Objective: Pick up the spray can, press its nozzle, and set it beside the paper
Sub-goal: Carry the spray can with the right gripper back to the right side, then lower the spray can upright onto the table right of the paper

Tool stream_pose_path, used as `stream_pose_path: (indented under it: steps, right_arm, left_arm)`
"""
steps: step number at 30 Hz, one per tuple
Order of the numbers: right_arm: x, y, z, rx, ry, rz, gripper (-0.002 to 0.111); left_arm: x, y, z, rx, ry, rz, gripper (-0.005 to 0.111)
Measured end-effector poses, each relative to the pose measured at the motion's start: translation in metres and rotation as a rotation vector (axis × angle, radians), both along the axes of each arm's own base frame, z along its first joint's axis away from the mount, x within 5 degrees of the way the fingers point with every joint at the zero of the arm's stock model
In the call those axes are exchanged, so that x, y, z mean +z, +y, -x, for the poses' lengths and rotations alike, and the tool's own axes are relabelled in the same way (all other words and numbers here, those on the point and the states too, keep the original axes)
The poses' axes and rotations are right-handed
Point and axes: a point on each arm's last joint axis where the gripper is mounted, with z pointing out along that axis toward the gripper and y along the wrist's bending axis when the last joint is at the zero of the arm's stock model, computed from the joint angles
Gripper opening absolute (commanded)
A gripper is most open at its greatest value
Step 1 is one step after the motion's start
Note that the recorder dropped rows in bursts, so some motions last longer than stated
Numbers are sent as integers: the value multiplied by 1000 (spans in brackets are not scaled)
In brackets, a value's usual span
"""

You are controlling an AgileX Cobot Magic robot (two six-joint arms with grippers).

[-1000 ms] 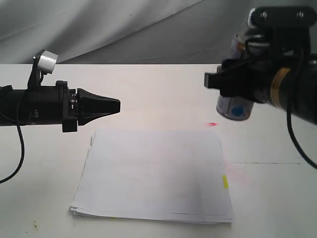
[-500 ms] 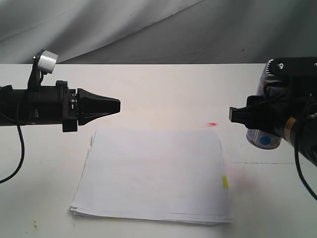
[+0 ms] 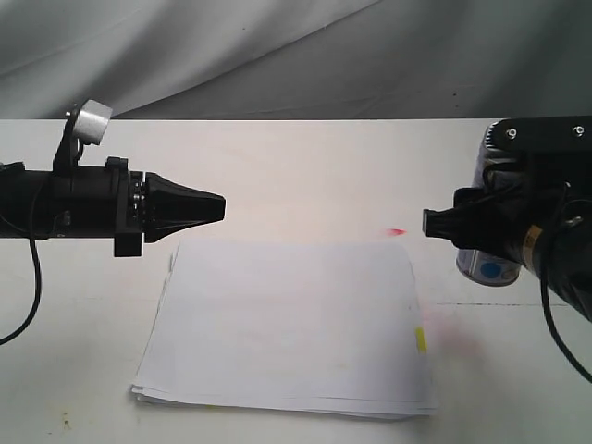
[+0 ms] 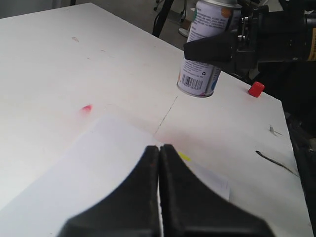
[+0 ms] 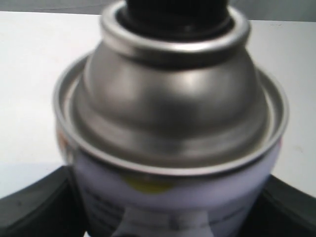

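Now, right claw [image 3: 470,231] clamped on spray can [image 3: 488,269], just beside the paper [image 3: 296,324] edge — left claw [image 3: 209,205] clenched, empty.

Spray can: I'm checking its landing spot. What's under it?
Bare white table, beside the paper. The patch right beneath the can is hidden, so contact is unclear.

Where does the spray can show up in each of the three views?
Exterior view: the spray can at the far right, gripped.
Left wrist view: upper part of the picture, right of centre.
Right wrist view: fills the picture, dome up close.
Shared landmark: the red mark, in the exterior and left wrist views only.
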Motion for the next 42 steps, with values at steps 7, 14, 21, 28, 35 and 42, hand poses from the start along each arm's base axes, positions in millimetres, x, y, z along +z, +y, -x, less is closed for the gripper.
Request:
stream_pose_path:
  steps: [7, 14, 21, 28, 35, 42]
  right_arm:
    - [28, -6, 10, 9, -87, -75, 0]
    - [57, -24, 14, 41, -148, -44, 0]
    - [75, -33, -8, 240, -95, -93, 0]
    - [39, -38, -26, 356, -73, -161, 0]
    - [-12, -38, -22, 368, -49, -135, 0]
    - [-43, -41, -14, 399, -47, -54, 0]
  left_arm:
    - [0, 0, 0, 0, 0, 0, 0]
    - [0, 0, 0, 0, 0, 0, 0]
    - [0, 0, 0, 0, 0, 0, 0]
    - [0, 0, 0, -2, 0, -2, 0]
    - [0, 0, 0, -2, 0, -2, 0]
    - [0, 0, 0, -5, 1, -4, 0]
